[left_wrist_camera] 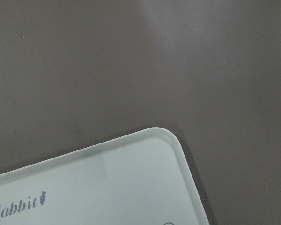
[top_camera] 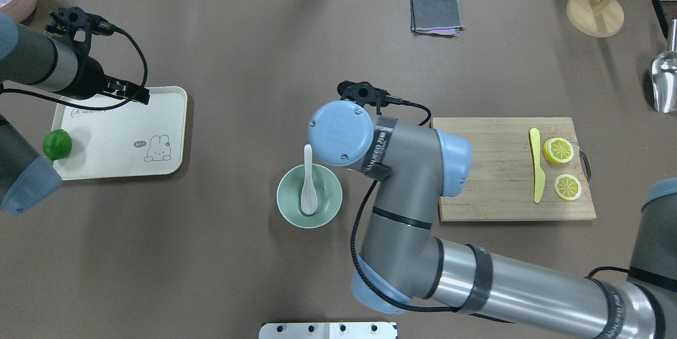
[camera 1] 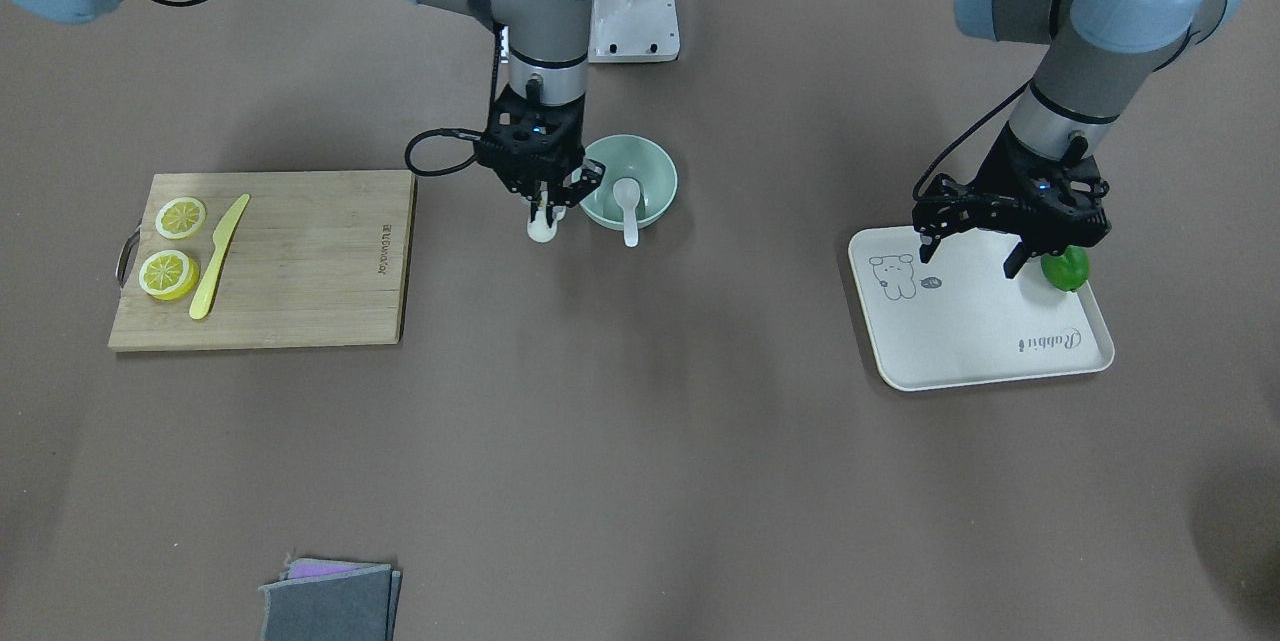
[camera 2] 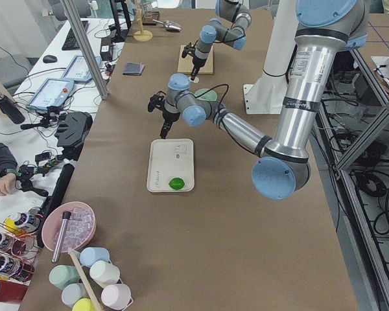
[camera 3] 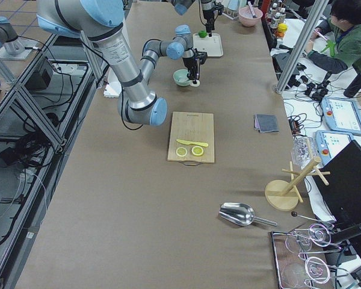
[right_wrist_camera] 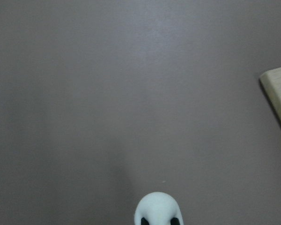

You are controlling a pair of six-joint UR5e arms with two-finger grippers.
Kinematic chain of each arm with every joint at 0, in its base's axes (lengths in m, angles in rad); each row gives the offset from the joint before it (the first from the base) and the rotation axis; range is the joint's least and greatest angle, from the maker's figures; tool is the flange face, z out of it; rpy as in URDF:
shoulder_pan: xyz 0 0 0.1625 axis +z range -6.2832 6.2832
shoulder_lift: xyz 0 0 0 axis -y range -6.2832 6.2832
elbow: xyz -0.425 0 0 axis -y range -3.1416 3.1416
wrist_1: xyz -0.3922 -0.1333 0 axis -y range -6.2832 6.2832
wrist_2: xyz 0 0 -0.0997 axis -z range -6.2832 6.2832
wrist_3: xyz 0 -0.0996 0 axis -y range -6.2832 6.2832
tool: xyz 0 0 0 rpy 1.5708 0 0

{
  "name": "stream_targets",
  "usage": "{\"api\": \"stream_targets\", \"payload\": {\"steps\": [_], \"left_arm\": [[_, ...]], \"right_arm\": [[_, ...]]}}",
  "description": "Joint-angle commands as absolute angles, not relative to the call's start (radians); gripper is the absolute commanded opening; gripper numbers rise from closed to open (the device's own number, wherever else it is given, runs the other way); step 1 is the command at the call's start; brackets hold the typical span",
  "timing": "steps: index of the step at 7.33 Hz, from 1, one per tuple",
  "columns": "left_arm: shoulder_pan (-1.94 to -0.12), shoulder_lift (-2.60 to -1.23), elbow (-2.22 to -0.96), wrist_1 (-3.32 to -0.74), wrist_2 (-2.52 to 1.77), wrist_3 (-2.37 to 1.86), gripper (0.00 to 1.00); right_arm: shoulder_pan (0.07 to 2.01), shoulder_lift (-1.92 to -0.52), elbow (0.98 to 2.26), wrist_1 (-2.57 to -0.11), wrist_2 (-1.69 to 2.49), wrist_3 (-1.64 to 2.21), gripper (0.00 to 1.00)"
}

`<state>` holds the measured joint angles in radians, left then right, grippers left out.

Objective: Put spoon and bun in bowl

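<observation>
The pale green bowl (camera 1: 655,171) stands mid-table and also shows in the overhead view (top_camera: 288,207). The white spoon (camera 1: 628,206) lies in it, scoop down and handle over the rim; it also shows in the overhead view (top_camera: 308,185). My right gripper (camera 1: 543,211) points straight down just beside the bowl and is shut on the white bun (camera 1: 542,229). In the right wrist view the bun (right_wrist_camera: 158,206) sits between the dark fingertips. The right arm hides the bun in the overhead view. My left gripper (camera 1: 970,256) hangs open and empty over the white tray (camera 1: 960,341).
A green lime (camera 1: 1066,268) lies on the tray's edge. A wooden cutting board (camera 1: 300,261) with two lemon slices (camera 1: 170,273) and a yellow knife (camera 1: 218,256) is on the right arm's side. A folded grey cloth (camera 1: 330,601) lies at the table's far edge.
</observation>
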<state>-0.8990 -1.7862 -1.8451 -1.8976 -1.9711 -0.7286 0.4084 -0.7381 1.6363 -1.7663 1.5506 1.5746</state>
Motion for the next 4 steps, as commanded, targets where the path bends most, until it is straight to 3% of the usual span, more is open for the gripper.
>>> {"api": "stream_targets", "payload": {"steps": [1,4], "left_arm": [[-0.897,-1.787,-1.844,-1.899,-1.971,-0.729,0.97],[-0.897,-1.787,-1.844,-1.898,-1.971,-0.730,0.97]], "right_arm": [[0.385,-0.629,1.545,-1.782,1.536,1.621,0.00],[0.338,-0.629,1.555,-1.844,1.534,1.621,0.00]]}}
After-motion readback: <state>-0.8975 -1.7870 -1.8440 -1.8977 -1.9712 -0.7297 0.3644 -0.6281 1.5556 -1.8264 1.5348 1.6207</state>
